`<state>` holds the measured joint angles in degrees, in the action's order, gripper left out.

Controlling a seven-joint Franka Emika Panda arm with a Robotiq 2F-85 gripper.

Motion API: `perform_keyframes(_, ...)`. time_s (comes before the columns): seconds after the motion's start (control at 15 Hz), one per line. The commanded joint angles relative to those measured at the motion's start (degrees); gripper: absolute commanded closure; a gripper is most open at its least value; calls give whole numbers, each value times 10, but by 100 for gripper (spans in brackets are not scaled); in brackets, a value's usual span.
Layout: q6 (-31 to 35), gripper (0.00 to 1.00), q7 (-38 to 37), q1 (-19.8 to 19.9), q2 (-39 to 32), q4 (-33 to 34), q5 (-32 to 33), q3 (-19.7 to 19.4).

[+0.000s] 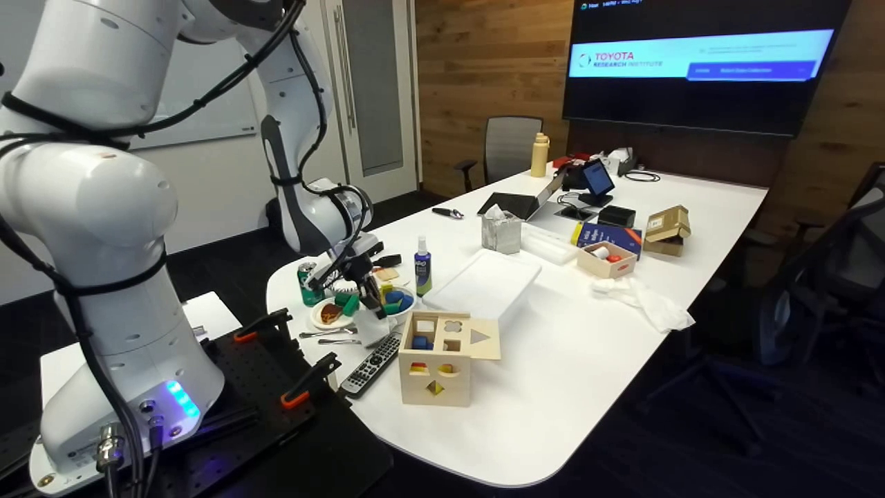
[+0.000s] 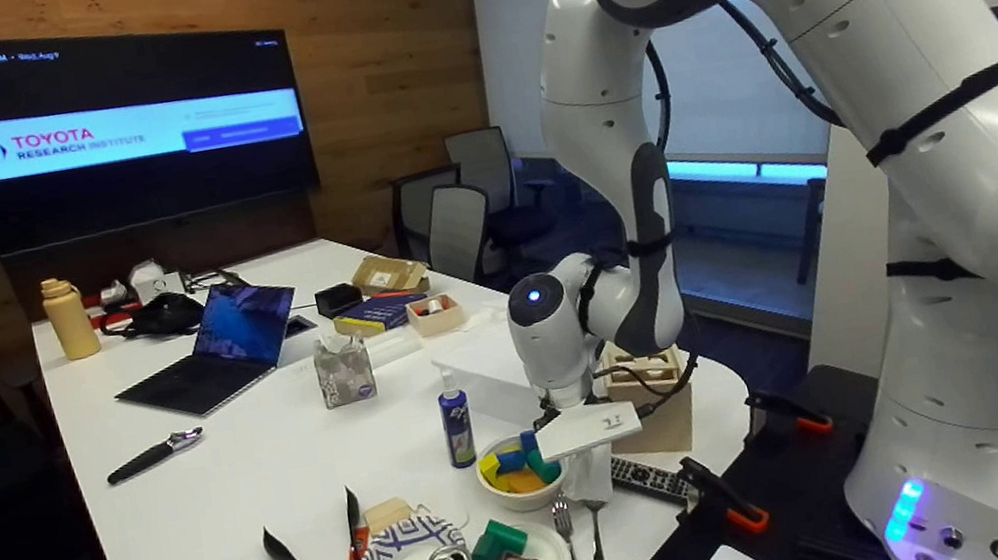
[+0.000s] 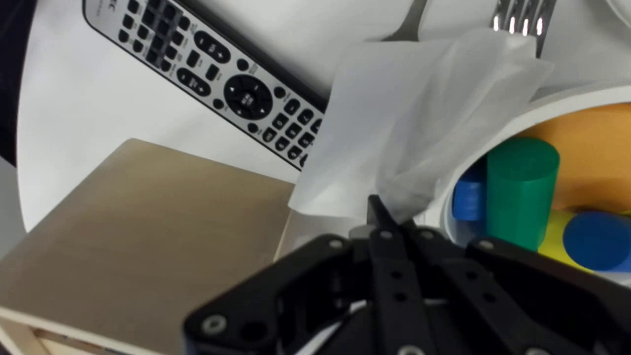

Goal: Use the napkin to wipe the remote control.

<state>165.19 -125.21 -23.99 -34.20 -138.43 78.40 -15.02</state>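
– Claw [image 3: 395,218] is clamped on the napkin [image 3: 365,123]. Which way's our remote control [image 3: 236,91]?
– Flat on the tabletop [image 1: 539,415], on the claw's robot base [image 1: 159,360] side, long axis running roughly baseward. Napkin hides its nearer end in wrist view; contact unclear. We'd probably sweep along that axis.
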Motion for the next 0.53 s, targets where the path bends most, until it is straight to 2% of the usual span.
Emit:
perform_keyframes(0.0, 18, 100, -76, -9, -28, 20, 53, -13)
perform_keyframes(0.47, 65, 100, -140, 6, -46, 25, 144, -1)
